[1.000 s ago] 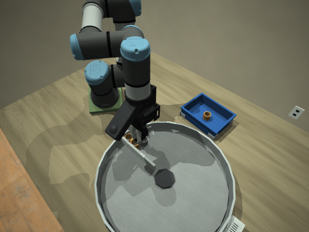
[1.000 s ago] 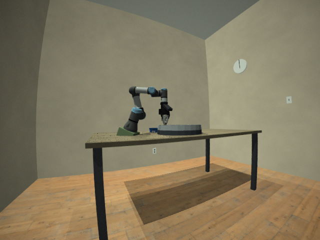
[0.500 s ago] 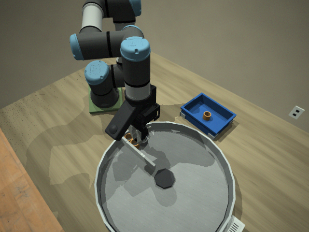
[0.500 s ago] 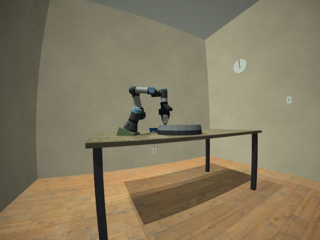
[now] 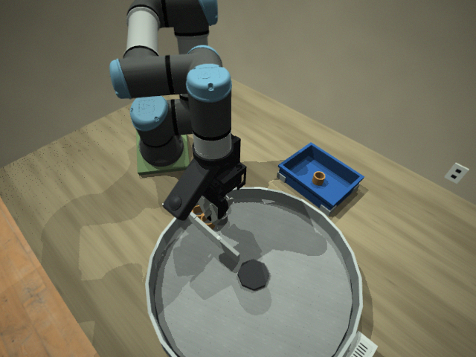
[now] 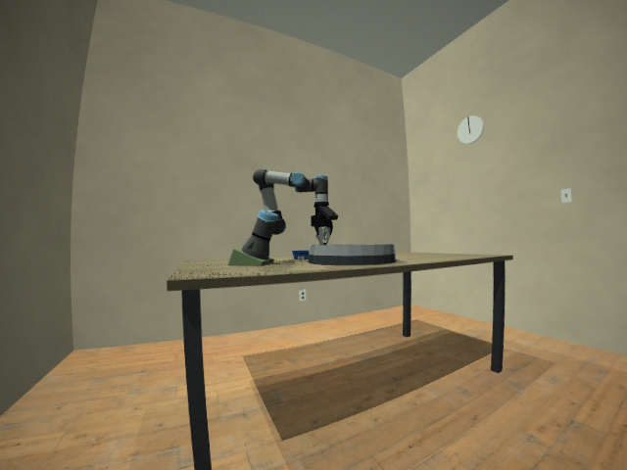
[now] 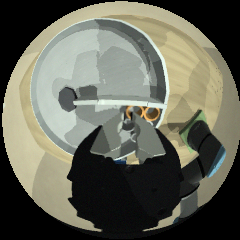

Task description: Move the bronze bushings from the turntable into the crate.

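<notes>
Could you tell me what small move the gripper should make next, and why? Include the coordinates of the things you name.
I would probably shift the gripper (image 5: 210, 218) (image 6: 324, 243) (image 7: 127, 112) slightly toward the bronze bushings (image 5: 198, 210) (image 7: 151, 120) before opening it: its jaws look nearly closed, and the two bronze rings sit beside its fingertips, against the divider bar (image 5: 215, 237) (image 7: 115, 102), on the turntable (image 5: 307, 291) (image 6: 352, 251) (image 7: 95, 45).

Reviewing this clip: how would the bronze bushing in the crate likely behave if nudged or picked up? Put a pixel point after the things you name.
The bushing (image 5: 318, 178) looks like a rigid, thick-walled ring, so it should barely flex. It stands on its open end on the flat floor of the crate (image 5: 280, 167), so a low push would probably slide it; tipped over, its round side might roll.
</notes>
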Controlling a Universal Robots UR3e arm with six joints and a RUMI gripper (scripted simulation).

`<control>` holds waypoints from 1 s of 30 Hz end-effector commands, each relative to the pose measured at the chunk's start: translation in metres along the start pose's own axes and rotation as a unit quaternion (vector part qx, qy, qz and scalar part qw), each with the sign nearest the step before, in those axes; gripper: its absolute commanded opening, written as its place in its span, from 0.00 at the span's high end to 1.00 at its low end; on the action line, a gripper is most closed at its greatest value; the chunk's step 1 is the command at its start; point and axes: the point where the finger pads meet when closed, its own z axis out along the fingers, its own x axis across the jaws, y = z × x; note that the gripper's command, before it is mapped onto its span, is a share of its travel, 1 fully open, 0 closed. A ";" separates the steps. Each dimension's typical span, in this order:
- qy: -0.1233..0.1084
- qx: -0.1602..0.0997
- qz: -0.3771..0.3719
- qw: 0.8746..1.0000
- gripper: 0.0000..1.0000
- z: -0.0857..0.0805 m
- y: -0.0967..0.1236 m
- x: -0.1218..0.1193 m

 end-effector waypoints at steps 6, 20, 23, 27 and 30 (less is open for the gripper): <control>-0.001 0.001 0.000 1.000 0.94 0.012 0.000 -0.001; -0.001 0.001 0.000 1.000 0.94 0.012 0.000 -0.001; -0.001 0.001 0.000 1.000 0.94 0.012 0.000 -0.001; -0.001 0.001 0.000 1.000 0.94 0.012 0.000 -0.001; -0.001 0.001 0.000 1.000 0.94 0.012 0.000 -0.001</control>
